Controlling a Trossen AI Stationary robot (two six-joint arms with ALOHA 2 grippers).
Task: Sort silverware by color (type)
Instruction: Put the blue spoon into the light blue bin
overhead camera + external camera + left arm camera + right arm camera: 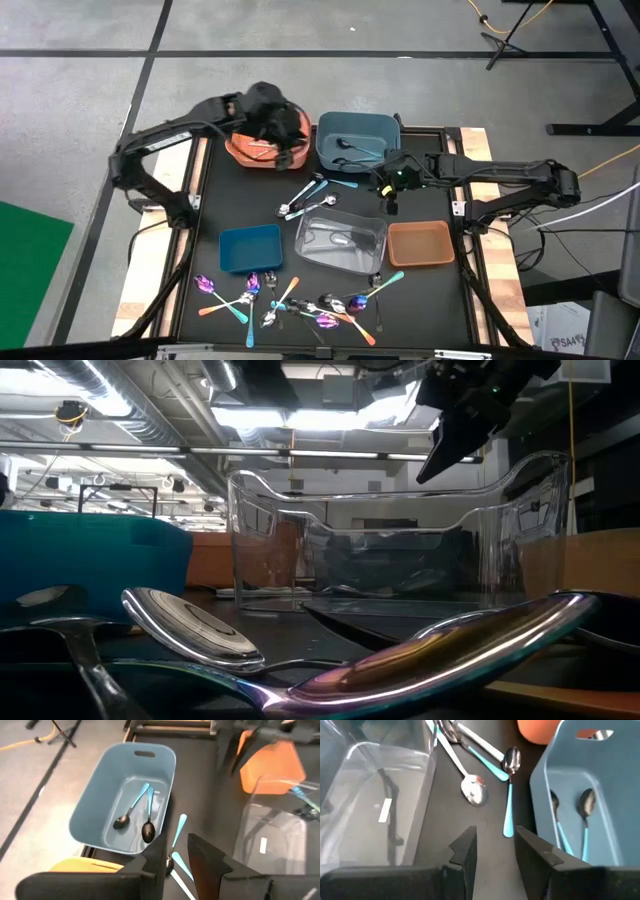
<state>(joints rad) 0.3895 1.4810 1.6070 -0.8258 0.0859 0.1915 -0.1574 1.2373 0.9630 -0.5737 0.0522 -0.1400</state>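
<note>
While the near edge of the surface (205, 200) carries a jumble of iridescent, orange- and teal-handled spoons (290, 305), a descent there could snag neighbours, I'd judge. Farther back, right gripper (390, 195) hangs empty, parted, over a loose teal-handled spoon (509, 795) beside the blue-grey bin (358, 140) holding two. Farthest, left gripper (285, 135) hovers empty, parted, above the orange bin (240, 150).

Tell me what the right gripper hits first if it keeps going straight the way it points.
Probably the teal-handled spoon lying on the table beside the grey-blue bin. It sits right ahead of the right gripper, in line with its open, empty jaws. Depth is unclear, so the black tabletop could come first.
</note>
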